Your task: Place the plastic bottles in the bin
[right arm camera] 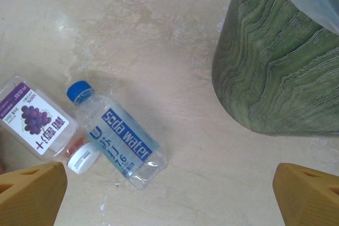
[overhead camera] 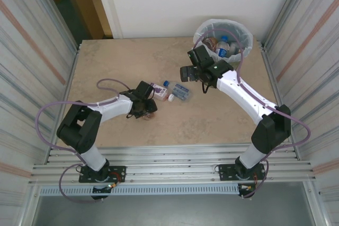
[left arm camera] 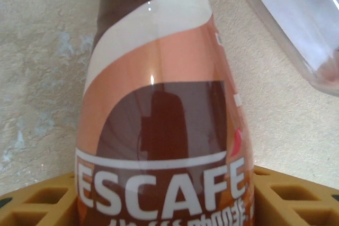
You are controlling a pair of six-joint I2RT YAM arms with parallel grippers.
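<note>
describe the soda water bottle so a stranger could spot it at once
Find the green bin at the table's far right corner; left of it two clear bottles lie side by side. The soda water bottle is the one nearer the bin, with a blue cap and blue label, where its neighbour wears purple grapes.

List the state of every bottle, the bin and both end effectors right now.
Nescafe bottle, lying on the table, gripped.
Soda water bottle, lying flat, blue cap on.
Grape juice bottle, lying flat, white cap on.
Bin, upright, bag-lined, bottles inside.
Left end effector, shut on the Nescafe bottle.
Right end effector, open, empty.
</note>
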